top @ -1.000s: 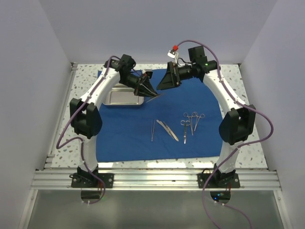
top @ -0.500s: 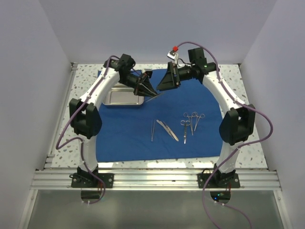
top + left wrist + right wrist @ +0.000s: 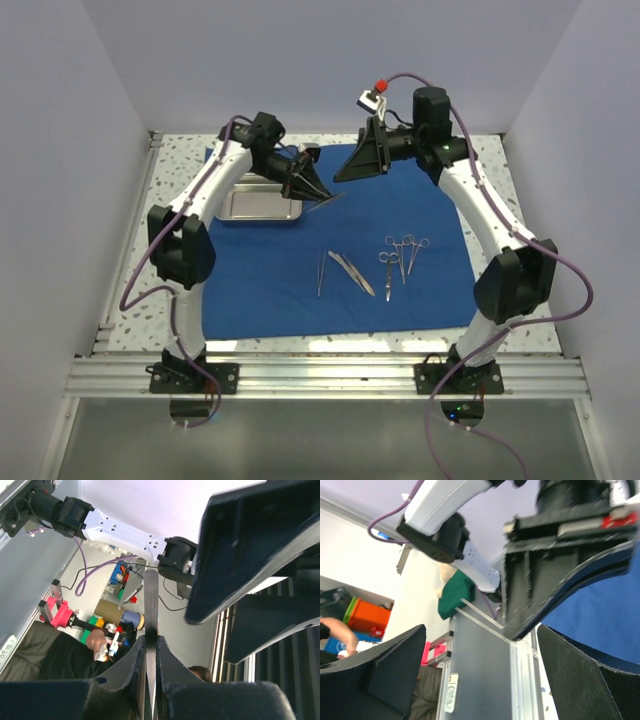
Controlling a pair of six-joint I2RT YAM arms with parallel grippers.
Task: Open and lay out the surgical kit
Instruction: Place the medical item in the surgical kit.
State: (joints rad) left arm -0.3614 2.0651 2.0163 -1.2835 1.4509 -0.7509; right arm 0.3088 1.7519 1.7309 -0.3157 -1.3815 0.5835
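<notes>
The left gripper [image 3: 316, 193] is closed narrow on slim silver tweezers [image 3: 331, 200]. It holds them in the air over the royal-blue cloth wrap [image 3: 260, 280], just beside the shiny rectangular steel tray [image 3: 255, 204]. Their long axis runs left to right, and the free end points at the right gripper [image 3: 358, 158]. Its jaws stand wide, near that end and slightly farther back. I judge the right arm is nearer to take them.

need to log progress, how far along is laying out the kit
Done: the blue cloth is spread flat and several tools lie in a row on it. In hand: the left end effector is shut on a slim metal tool above the cloth, near the tray; the right end effector hangs open and empty. Left: set that tool down with the others. The tray's visible part looks empty.
</notes>
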